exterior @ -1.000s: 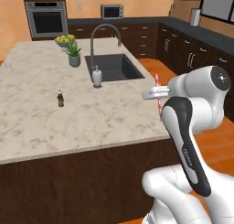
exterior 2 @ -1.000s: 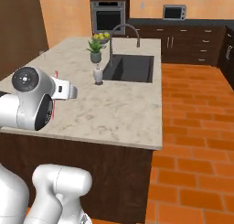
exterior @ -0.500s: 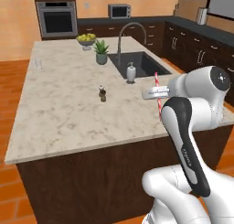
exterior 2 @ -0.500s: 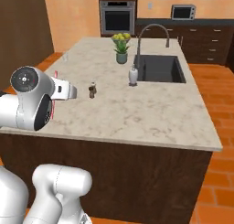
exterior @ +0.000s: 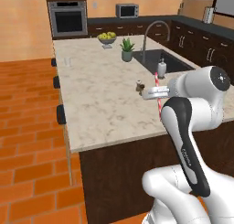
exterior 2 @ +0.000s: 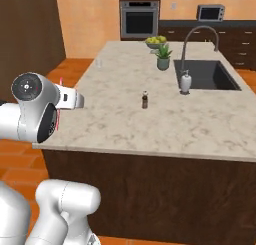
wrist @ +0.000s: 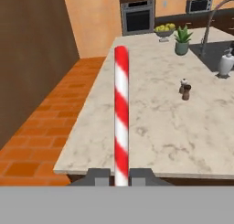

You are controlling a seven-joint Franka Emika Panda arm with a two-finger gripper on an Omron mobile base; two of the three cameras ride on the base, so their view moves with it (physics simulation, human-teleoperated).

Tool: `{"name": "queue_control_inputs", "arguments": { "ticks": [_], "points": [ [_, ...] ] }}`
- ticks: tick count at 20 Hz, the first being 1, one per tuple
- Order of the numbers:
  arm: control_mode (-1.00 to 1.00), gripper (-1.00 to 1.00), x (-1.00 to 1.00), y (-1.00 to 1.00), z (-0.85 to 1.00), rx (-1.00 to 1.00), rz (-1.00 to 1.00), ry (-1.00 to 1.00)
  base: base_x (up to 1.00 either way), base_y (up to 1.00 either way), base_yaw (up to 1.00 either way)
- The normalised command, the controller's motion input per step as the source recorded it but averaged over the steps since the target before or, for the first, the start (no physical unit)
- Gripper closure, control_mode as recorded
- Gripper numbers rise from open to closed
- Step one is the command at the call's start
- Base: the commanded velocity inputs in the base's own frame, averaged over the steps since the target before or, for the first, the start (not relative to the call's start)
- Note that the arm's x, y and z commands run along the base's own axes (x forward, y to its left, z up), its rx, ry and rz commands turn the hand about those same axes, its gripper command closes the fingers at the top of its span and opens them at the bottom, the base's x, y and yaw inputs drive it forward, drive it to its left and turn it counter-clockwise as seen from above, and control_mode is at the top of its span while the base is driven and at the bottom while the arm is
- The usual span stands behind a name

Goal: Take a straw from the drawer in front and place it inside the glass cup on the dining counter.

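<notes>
- Gripper (wrist: 119, 176) clenched on the straw (wrist: 121, 113), held upright short of the dining counter (wrist: 151, 141) near edge.
- Glass cup (exterior: 67, 61) stands near far-left edge; stone between lies open.

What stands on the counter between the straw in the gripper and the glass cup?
Nothing visible does. The gripper is shut on the straw, near the dining counter. The glass cup stands at the far left edge, with bare stone before it. The shakers stand off to the right.
</notes>
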Motion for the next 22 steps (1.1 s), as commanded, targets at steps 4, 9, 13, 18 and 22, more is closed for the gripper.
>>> {"name": "queue_control_inputs", "arguments": {
  "ticks": [4,9,13,18,22],
  "points": [
    [1.0,1.0,0.0,0.0,0.0,0.0,0.0,0.0,-0.18,1.0,-0.1],
    [1.0,1.0,0.0,0.0,0.0,0.0,0.0,0.0,-0.01,1.0,-0.12],
    [1.0,1.0,0.0,0.0,0.0,0.0,0.0,0.0,0.0,1.0,-0.16],
    [1.0,1.0,0.0,0.0,0.0,0.0,0.0,0.0,0.02,1.0,-0.34],
    [1.0,1.0,0.0,0.0,0.0,0.0,0.0,0.0,0.02,1.0,-0.52]
  ]
}}
